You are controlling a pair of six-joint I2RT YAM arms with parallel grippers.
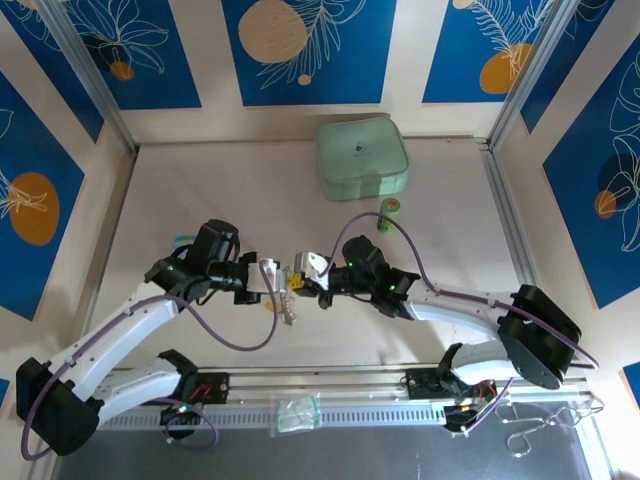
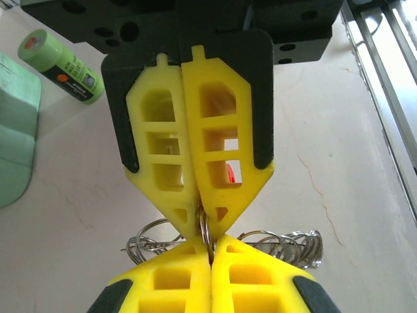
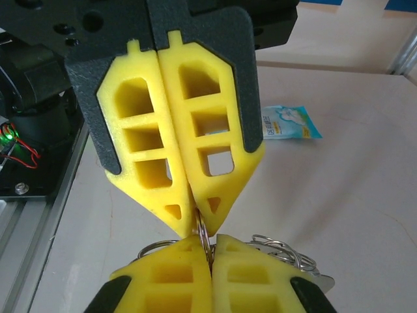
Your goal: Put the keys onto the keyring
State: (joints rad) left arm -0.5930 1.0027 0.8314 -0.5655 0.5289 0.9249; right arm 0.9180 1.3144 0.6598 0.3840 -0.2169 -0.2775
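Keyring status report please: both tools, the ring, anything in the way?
Left tool shut on keyring. Right tool shut on keyring, tip to tip with left. Green cylinder, green case well away at far side.

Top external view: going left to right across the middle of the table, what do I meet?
left gripper → keyring, hanging where both sets of fingers pinch it → right gripper → green cylinder
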